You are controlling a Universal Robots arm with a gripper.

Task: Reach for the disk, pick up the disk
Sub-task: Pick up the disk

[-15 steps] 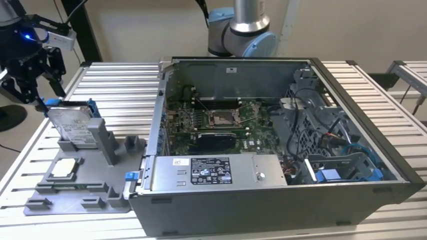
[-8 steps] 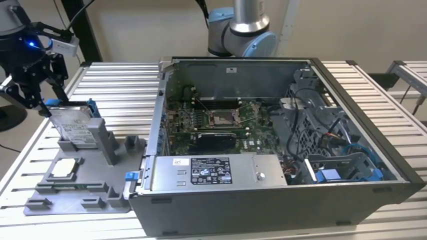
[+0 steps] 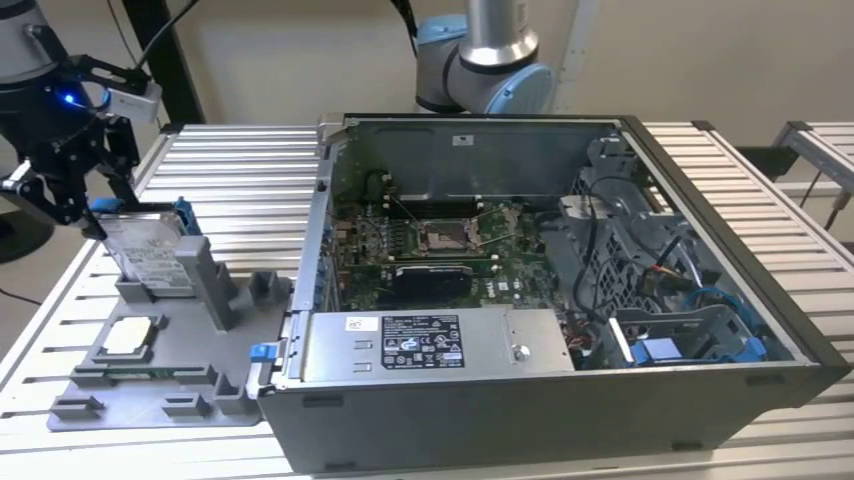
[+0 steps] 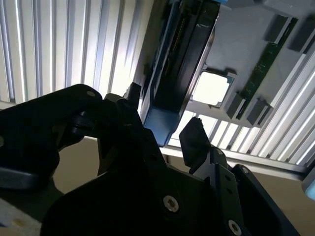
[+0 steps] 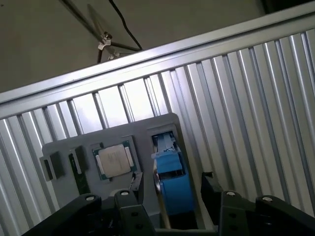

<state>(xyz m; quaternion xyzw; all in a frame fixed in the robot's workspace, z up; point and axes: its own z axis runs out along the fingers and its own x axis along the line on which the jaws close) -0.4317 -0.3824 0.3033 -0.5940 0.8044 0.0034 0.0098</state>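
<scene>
The disk [image 3: 144,248] stands on edge in a slot of the grey fixture [image 3: 160,395] at the exterior view's left, silver with a white label and blue rails. My gripper [image 3: 78,205] hangs over its far upper end. In the first wrist view the disk's blue rail end [image 5: 172,184] lies between the two black fingers [image 5: 210,186], with a gap on each side. The second wrist view shows the same: the disk [image 4: 182,54] runs away from the open gripper [image 4: 163,110], whose fingers straddle its near end without closing on it.
A small square silver chip [image 3: 130,335] lies on the fixture near the disk, and shows in both wrist views [image 5: 114,160] [image 4: 211,88]. A large open computer case [image 3: 534,280] sits to the exterior view's right on the slatted table [image 3: 240,170]. Another arm's base [image 3: 481,60] stands behind.
</scene>
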